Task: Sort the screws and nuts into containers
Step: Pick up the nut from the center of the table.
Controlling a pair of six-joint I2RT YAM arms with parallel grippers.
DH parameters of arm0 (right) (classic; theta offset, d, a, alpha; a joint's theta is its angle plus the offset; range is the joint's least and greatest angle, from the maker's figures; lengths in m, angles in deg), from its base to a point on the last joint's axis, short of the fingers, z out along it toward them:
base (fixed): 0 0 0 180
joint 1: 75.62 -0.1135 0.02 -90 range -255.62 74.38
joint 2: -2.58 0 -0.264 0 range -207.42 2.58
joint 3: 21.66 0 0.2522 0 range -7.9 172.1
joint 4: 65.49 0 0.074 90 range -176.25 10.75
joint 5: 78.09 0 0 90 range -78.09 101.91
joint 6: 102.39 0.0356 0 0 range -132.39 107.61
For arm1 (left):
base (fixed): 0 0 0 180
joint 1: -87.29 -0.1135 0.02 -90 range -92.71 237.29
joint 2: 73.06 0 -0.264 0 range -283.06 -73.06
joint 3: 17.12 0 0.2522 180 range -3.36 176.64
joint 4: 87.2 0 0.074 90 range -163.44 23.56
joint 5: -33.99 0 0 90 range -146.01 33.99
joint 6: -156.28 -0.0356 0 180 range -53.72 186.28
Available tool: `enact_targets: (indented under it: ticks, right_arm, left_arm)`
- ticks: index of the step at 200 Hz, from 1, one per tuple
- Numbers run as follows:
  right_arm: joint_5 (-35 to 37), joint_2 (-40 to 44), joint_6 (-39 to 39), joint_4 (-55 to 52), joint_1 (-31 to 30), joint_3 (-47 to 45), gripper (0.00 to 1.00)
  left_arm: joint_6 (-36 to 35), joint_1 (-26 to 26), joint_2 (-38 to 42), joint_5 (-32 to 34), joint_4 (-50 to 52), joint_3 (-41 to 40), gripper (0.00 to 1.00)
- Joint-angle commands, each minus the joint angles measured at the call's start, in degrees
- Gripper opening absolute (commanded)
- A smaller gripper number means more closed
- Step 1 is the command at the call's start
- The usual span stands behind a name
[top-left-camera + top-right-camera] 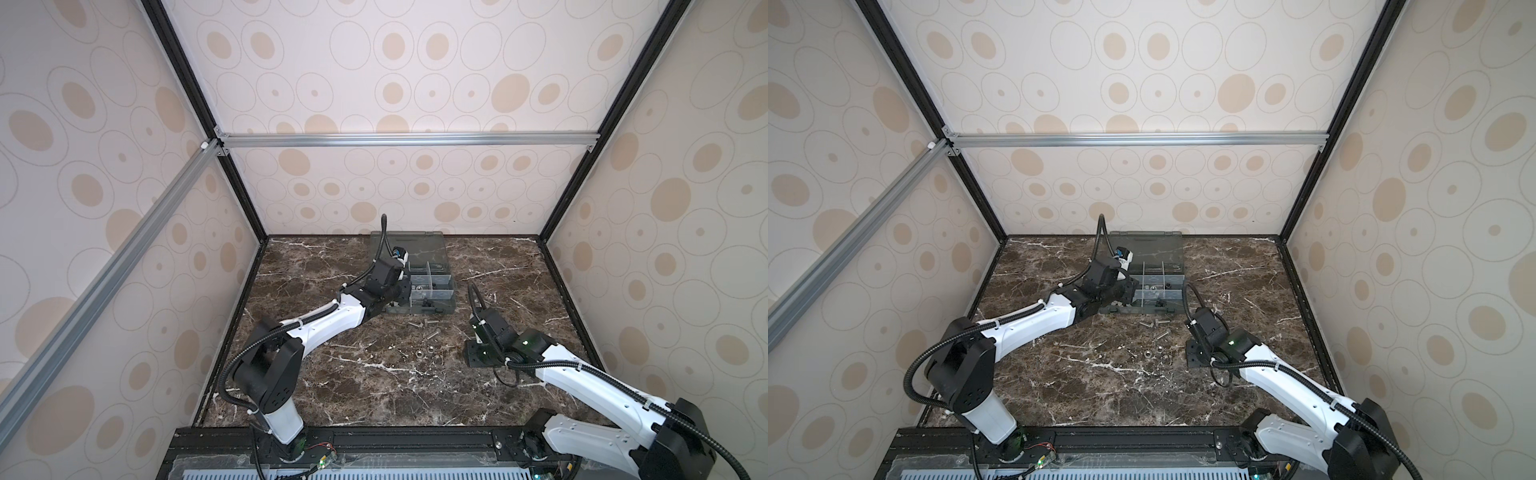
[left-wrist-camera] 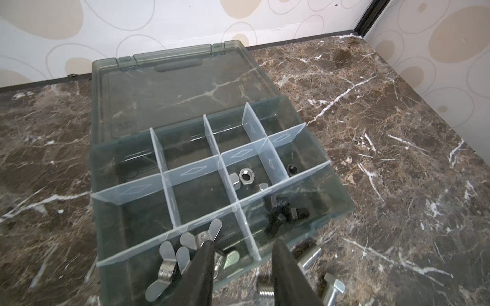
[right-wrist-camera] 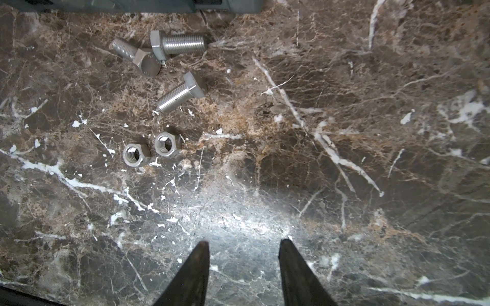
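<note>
The grey organiser box lies open, and pale dividers split it into containers. One container holds silver nuts, another a black nut, another black screws; wing nuts fill a front one. My left gripper hangs open over the box's front edge with nothing between its fingers. Three silver screws and two silver nuts lie loose on the marble in front of the box. My right gripper is open over bare marble, well short of them.
The box's lid lies flat behind it against the back wall. Patterned walls and black frame posts close in the marble table on three sides. The right arm reaches in from the front right.
</note>
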Motion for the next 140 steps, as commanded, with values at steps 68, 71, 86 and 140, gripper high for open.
enact_targets:
  ticks: [68, 71, 86, 140]
  right_arm:
    - [0.0, -7.7, 0.5, 3.7, -4.9, 3.9, 0.46]
    - [0.0, -8.0, 0.6, 3.9, -5.1, 4.0, 0.46]
    - [-0.2, -9.6, 0.6, 4.7, -5.9, 4.6, 0.46]
    - [-0.5, -15.5, 0.3, 5.9, -8.6, 7.4, 0.46]
  left_arm:
    - [5.3, -1.1, 15.6, 2.8, -2.1, -13.8, 0.38]
    - [5.3, -1.1, 16.0, 2.8, -2.1, -14.1, 0.38]
    - [5.6, -1.1, 17.6, 3.4, -1.3, -15.7, 0.38]
    - [7.8, -1.2, 23.7, 4.3, -0.8, -21.5, 0.39]
